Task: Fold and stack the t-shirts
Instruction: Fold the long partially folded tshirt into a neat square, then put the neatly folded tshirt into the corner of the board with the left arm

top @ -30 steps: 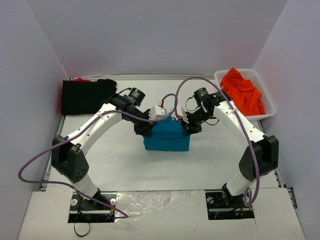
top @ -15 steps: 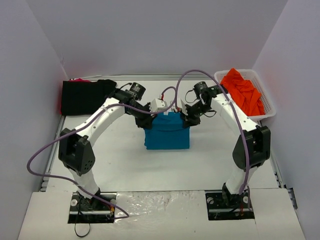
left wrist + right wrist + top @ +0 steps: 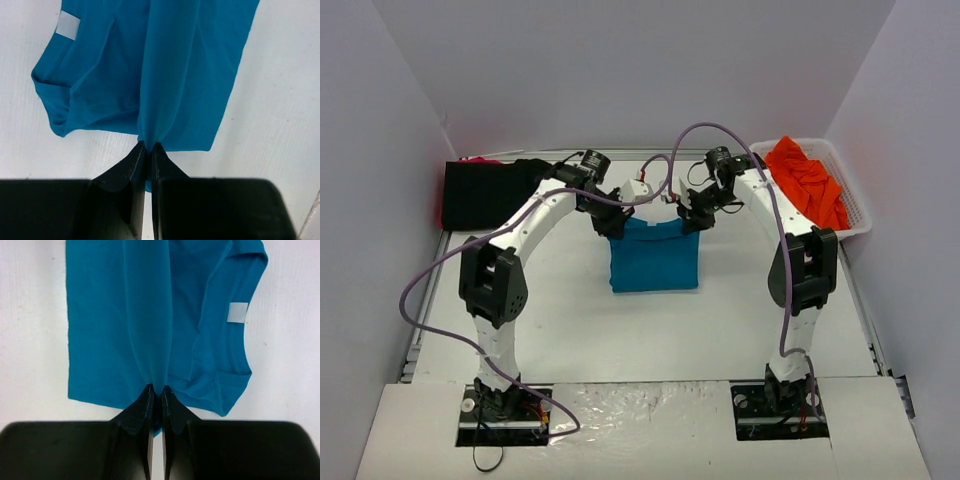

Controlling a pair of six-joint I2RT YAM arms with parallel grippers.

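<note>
- Teal-blue t-shirt (image 3: 653,260): centre of the white worktop (image 3: 570,320), partly folded. Its far edge is lifted at two corners, and the near part lies flat. Its neck label (image 3: 237,313) is white.
- Left gripper (image 3: 146,146): fingers pressed together, pinching the cloth at the shirt's 11 o'clock corner.
- Right gripper (image 3: 156,389): fingers pressed together, pinching the cloth at the 1 o'clock corner.
- Black t-shirt (image 3: 485,192): lies at 10 o'clock by the left wall, well apart from the teal one. A sliver of red shows at its far edge.
- Orange t-shirt (image 3: 805,185): crumpled, heaped in the white slotted basket (image 3: 860,222) at 2 o'clock.
- Purple cables (image 3: 430,285): they loop over both arms, and one arcs above the shirt's far edge.
</note>
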